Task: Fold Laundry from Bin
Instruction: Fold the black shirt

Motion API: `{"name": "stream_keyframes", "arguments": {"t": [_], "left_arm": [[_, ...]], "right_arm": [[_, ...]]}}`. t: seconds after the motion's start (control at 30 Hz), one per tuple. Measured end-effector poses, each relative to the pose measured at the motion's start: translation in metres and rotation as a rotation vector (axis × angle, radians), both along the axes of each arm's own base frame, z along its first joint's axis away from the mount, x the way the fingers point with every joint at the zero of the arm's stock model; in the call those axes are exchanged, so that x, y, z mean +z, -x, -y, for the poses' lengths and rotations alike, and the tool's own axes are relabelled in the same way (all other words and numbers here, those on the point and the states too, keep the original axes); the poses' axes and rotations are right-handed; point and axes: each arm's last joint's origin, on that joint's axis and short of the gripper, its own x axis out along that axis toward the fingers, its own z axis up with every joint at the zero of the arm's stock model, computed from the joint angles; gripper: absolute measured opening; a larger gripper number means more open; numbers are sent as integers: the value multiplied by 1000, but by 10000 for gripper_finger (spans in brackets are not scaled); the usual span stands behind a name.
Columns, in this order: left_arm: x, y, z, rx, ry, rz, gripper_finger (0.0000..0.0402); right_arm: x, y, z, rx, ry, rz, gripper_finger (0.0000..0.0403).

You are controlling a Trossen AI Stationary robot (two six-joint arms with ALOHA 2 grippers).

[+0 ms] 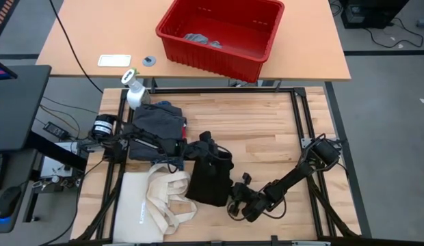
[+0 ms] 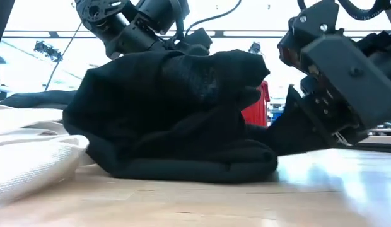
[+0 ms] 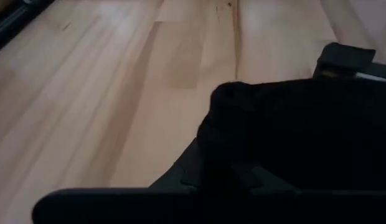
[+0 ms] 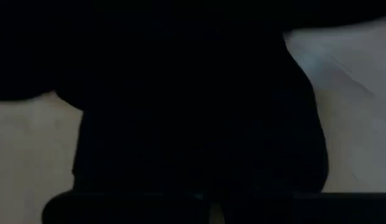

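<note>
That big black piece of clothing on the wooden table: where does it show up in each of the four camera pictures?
High view: the black garment lies low and centre, right of the cream tote bag.
Low view: a big mound filling the middle.
Left wrist view: dark mass on the right.
Right wrist view: fills most of the picture.
Shared landmark: the light wooden table.

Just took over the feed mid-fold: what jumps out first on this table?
The black garment bunched at the table's middle front, with the left gripper shut on its far edge and the right gripper shut at its near corner. Behind, the red bin sits on the far table, grey laundry inside.
</note>
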Motion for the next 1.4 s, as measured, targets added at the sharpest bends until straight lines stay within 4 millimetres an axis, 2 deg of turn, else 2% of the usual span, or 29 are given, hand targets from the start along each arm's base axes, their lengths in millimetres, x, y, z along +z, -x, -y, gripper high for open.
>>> {"name": "stream_keyframes", "arguments": {"t": [0.17,0.3,0.37,0.47,0.63,0.73,0.83,0.97,1.07,1.17,1.27,1.4], "left_arm": [[-16,-2,7,-23,-12,-47,34],[-18,-3,8,-28,-27,-44,40],[-18,-3,9,-43,-44,-46,55],[-18,-3,9,-74,-70,-55,104],[-15,-4,9,-83,-91,-33,219],[-4,-2,8,-105,-131,-9,277],[20,4,13,-146,-184,42,312],[52,23,24,-237,-254,34,326],[63,40,37,-374,-207,-22,326],[59,49,49,-415,-102,-87,327],[46,45,58,-383,-39,-110,327],[7,31,62,-314,-25,-187,327]], "right_arm": [[4,-6,1,11,0,33,27],[3,-6,2,16,7,22,27],[3,-5,2,14,8,20,27],[2,-4,1,15,6,18,27],[2,-4,1,17,8,18,26],[2,-4,1,18,8,17,26],[2,-3,-1,21,8,15,26],[1,0,-2,22,6,-1,26],[0,2,-3,22,9,-13,26],[-1,3,-3,25,16,-20,26],[0,3,-3,35,27,-21,26],[0,2,-4,61,52,-23,26]]}}
